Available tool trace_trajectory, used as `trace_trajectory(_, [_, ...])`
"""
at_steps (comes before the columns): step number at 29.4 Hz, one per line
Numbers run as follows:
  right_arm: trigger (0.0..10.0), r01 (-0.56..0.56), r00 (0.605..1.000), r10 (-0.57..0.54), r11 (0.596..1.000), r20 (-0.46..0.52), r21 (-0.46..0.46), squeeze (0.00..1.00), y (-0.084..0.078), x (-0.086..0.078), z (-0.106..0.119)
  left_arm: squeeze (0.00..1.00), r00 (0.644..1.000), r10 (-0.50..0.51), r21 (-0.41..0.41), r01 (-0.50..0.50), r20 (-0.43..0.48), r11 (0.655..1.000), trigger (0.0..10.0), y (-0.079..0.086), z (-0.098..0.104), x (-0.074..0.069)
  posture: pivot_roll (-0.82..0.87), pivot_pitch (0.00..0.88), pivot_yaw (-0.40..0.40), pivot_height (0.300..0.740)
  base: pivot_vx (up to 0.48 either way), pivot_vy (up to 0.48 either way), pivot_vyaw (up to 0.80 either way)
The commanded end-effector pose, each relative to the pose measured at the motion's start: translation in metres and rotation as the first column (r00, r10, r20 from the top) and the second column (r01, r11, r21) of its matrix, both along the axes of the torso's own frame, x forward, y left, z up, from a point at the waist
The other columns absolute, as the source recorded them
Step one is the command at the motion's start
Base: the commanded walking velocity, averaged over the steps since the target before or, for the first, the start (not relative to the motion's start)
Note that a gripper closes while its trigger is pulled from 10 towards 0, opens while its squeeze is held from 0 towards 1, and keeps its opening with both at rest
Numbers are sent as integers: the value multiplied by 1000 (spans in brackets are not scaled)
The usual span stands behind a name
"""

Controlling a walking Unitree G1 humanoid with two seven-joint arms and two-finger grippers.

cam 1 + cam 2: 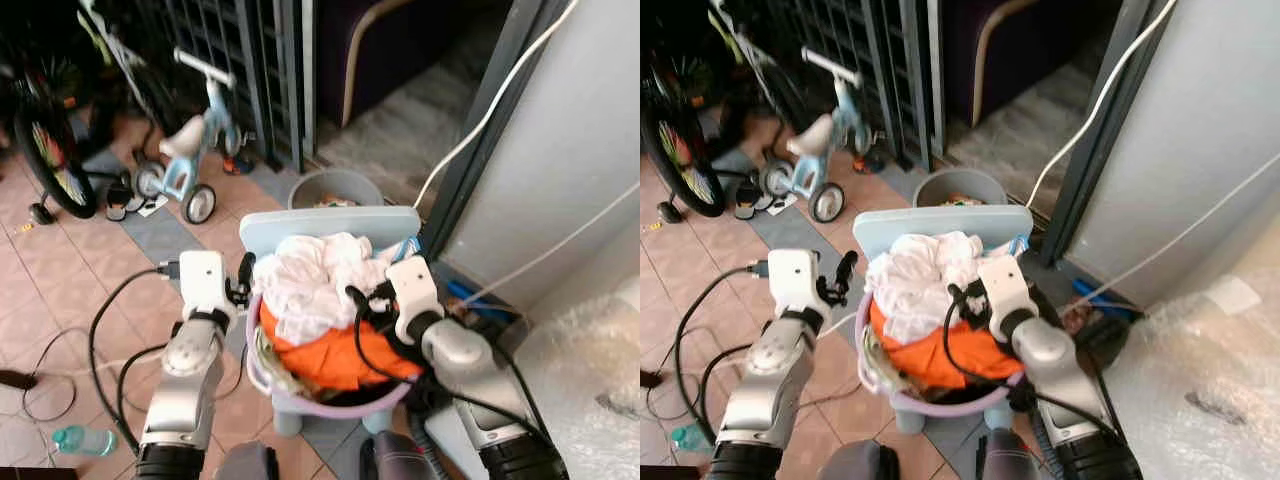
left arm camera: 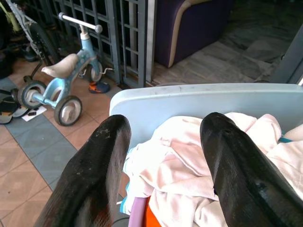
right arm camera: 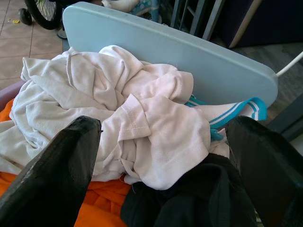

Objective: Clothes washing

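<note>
Left tool [image 2: 161,165] spread at basket's [image 1: 300,400] left rim, right tool [image 3: 165,165] spread over white clothes [image 1: 315,275] heaped on orange cloth [image 1: 340,360] in basket on pale blue chair [image 1: 330,228], tricycle [image 1: 190,150] on tiled floor [image 1: 60,270] beyond

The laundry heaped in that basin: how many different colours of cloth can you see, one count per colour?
White cloth: 1 heap, on top
Orange cloth: 1
Black cloth: 1
White cloth with teal stripes: 1
Khaki-beige cloth: 1
Total: 5 colours in the lilac basin. I cannot tell how many garments each one is.
</note>
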State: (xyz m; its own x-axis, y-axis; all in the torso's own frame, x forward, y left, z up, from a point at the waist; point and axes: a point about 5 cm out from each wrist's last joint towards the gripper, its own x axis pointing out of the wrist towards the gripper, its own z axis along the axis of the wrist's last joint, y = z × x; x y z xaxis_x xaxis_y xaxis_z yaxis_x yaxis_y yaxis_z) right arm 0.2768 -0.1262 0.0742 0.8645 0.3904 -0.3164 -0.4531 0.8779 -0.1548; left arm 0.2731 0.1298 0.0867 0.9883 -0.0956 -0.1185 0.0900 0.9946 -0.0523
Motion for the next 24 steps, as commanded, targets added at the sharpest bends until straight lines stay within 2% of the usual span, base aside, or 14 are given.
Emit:
trace_trajectory(1, [10000,-48,999,48,999,-3,8,0,12,3,-1,0,999,39,32,-39,2,999,10000,9,2,-2,-34,119,15,740,0,0,0])
trace_trajectory(6, [10000,-52,998,51,999,-38,-3,0,23,16,-11,0,999,54,42,-54,-1,998,10000,17,4,-9,2,136,11,740,0,0,0])
trace_trajectory(10, [10000,-28,998,28,1000,-62,8,0,38,33,-15,0,997,66,56,-64,-37,996,10000,30,4,-32,78,178,0,740,0,0,0])
trace_trajectory(12, [10000,-7,998,8,1000,-59,21,0,43,41,-15,0,993,81,59,-77,-85,995,10000,38,-1,-47,103,189,-6,740,0,0,0])
trace_trajectory(13, [10000,-7,998,8,1000,-59,21,0,43,41,-15,0,993,81,59,-77,-85,995,10000,38,-1,-47,103,189,-6,740,0,0,0])
trace_trajectory(14, [10000,12,999,-11,1000,-48,25,0,45,45,-13,0,989,91,96,-80,-119,992,10000,47,-4,-64,143,221,-15,740,0,0,0])
trace_trajectory(15, [10000,21,999,-20,999,-41,25,0,46,48,-12,0,985,103,112,-88,-137,990,10000,51,-6,-70,143,221,-15,740,0,0,0])
trace_trajectory(16, [10000,21,999,-20,999,-41,25,0,46,48,-12,0,985,103,112,-88,-137,990,10000,51,-6,-70,143,221,-15,740,0,0,0])
trace_trajectory(17, [10000,33,999,-33,999,-37,21,0,48,51,-12,0,978,120,143,-95,-174,985,10000,57,-8,-84,167,241,-20,740,0,0,0])
trace_trajectory(21, [10000,77,994,-80,996,-69,-50,0,45,55,-20,0,971,86,191,-43,-222,981,10000,58,-4,-105,193,276,-25,740,0,0,0])
trace_trajectory(24, [10000,90,985,-102,992,-138,-94,0,44,51,-34,0,960,46,219,16,-275,976,10000,54,-4,-117,211,300,-23,740,0,0,0])
